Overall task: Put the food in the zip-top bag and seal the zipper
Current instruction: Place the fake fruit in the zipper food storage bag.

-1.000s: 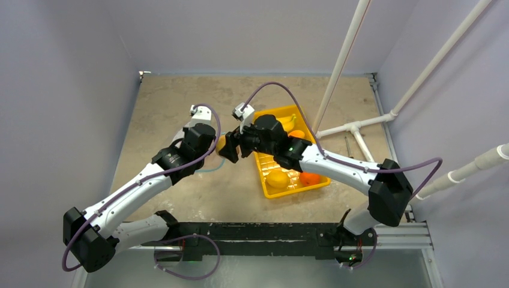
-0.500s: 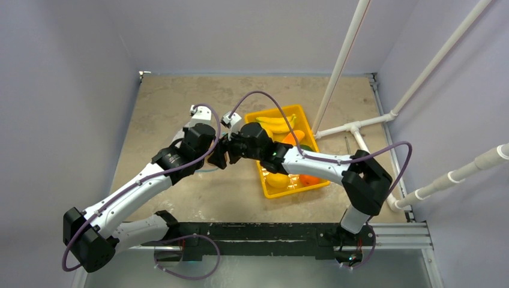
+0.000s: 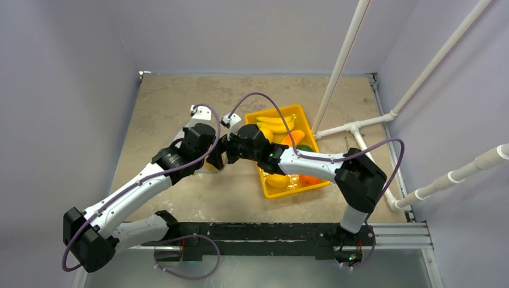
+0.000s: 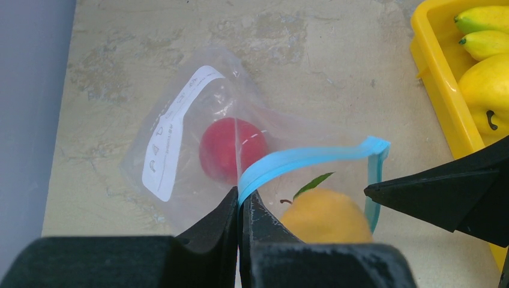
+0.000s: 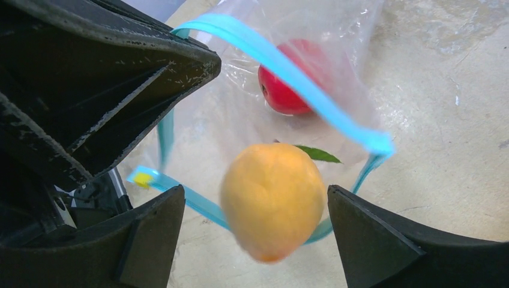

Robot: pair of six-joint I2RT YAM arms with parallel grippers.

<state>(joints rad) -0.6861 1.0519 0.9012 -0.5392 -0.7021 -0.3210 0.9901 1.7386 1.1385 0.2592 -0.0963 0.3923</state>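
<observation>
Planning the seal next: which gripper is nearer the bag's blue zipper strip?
Left. The left gripper has its fingers pinched shut on the zipper strip at the mouth of the bag. The right gripper hangs open over that mouth, an orange fruit between its fingers.

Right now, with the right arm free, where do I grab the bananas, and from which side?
Take the bananas at mid-body from straight above, with the fingers spanning their narrow width. They lie flat across the far end of the tray, whose walls would likely block a side approach. The ends taper, so the middle should hold best.
</observation>
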